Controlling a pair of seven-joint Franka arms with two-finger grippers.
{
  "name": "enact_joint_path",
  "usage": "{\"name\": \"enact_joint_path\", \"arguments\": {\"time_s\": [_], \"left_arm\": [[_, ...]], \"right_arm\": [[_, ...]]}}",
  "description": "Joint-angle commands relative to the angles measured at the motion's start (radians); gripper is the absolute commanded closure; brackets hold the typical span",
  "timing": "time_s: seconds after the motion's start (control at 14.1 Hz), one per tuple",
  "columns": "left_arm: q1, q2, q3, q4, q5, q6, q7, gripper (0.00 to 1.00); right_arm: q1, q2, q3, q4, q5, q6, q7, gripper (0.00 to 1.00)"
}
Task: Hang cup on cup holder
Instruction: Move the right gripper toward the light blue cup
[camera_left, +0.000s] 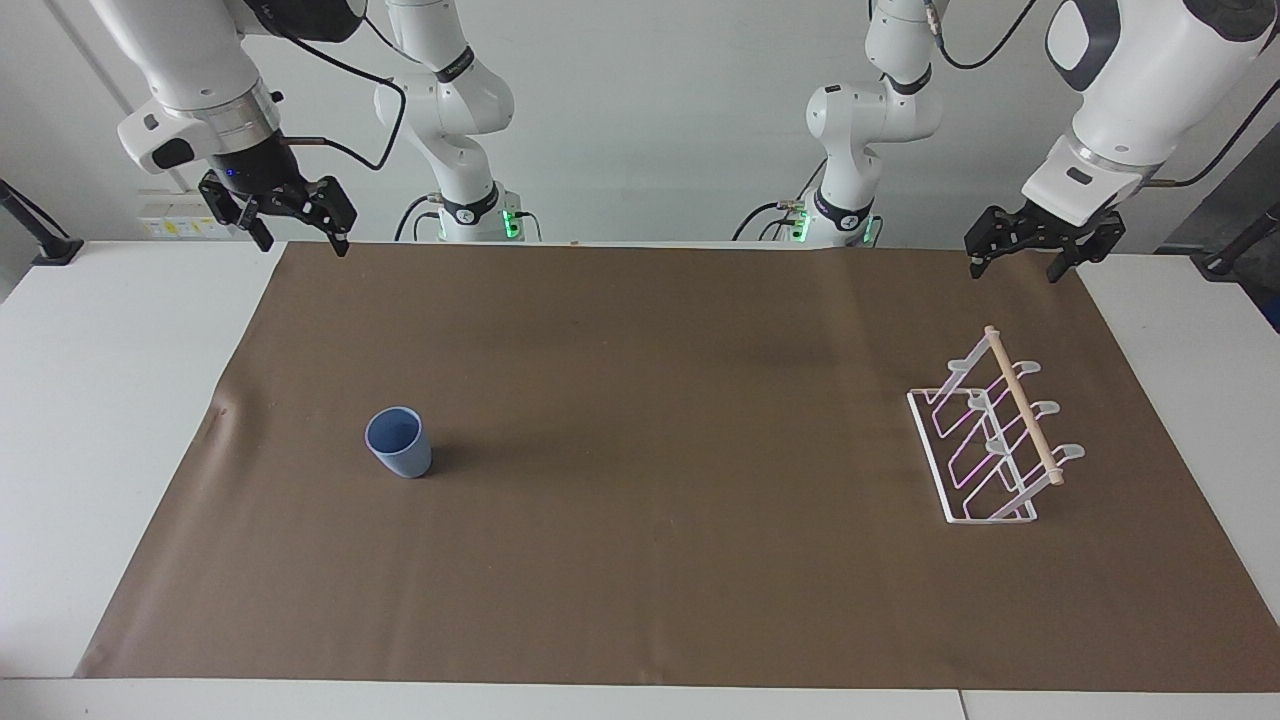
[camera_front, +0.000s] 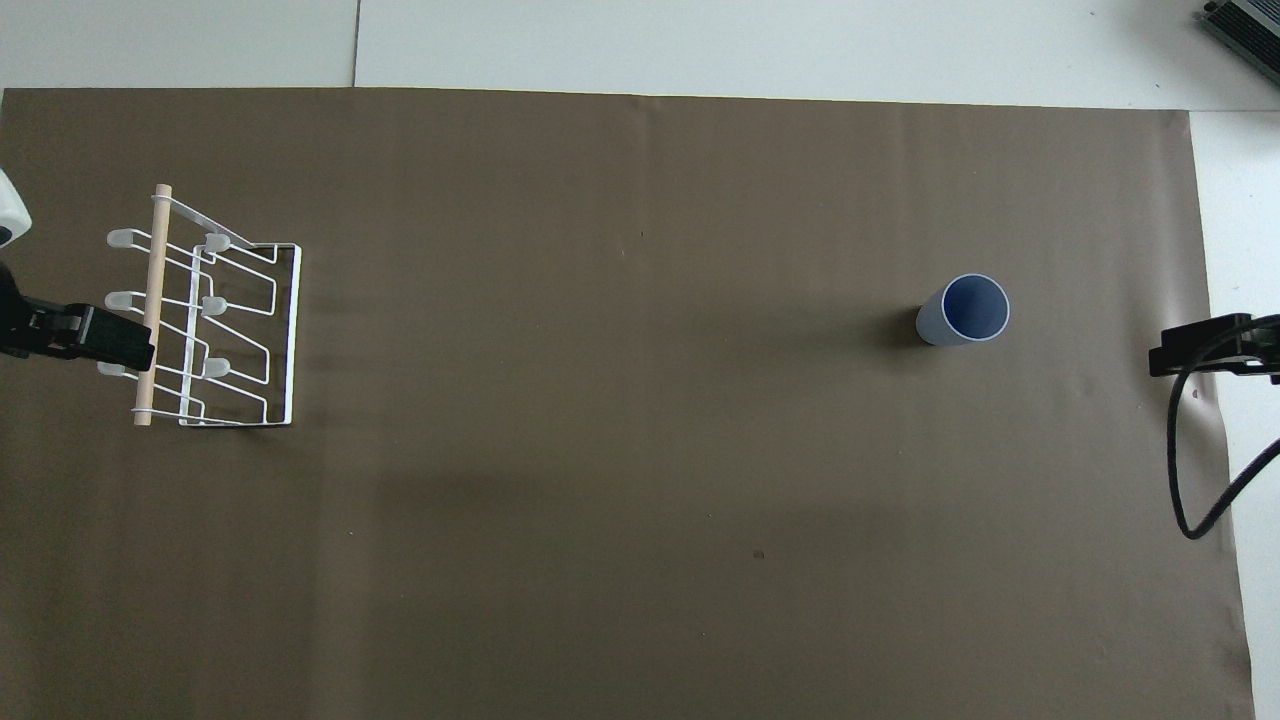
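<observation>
light-blue tapered plastic cup (camera_left: 399, 443) stands upright, well apart from our white wire cup holder (camera_left: 990, 430); both grippers' fingers gape empty: left gripper (camera_left: 1016, 259), right gripper (camera_left: 297, 236).

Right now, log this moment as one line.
cup: upright on mat, untouched | cup holder: empty | left gripper: open, raised | right gripper: open, raised

A white desk (camera_left: 110, 420) is shown, covered for most of its width by a brown paper sheet (camera_left: 660, 560). A plain pale wall (camera_left: 660, 110) is seen above it. Even, diffuse lighting is cast throughout.
</observation>
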Motion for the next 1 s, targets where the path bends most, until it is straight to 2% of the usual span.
{"name": "enact_joint_path", "arguments": {"time_s": [0.0, 0.14, 0.36, 0.93], "left_arm": [[-0.008, -0.011, 0.003, 0.001, 0.007, 0.041, 0.000, 0.00], [-0.010, -0.009, 0.004, 0.021, -0.018, 0.030, -0.003, 0.00], [-0.010, 0.000, 0.004, 0.062, -0.024, -0.017, -0.003, 0.00], [-0.002, -0.015, 0.008, 0.023, -0.039, 0.001, 0.000, 0.00]], "right_arm": [[-0.007, -0.016, 0.005, -0.018, 0.019, 0.013, 0.002, 0.00], [-0.004, -0.019, 0.005, -0.045, 0.018, 0.066, 0.001, 0.00], [-0.015, 0.030, 0.005, -0.076, 0.018, 0.163, -0.030, 0.00], [-0.012, 0.272, 0.008, -0.104, 0.041, 0.476, -0.054, 0.00]]}}
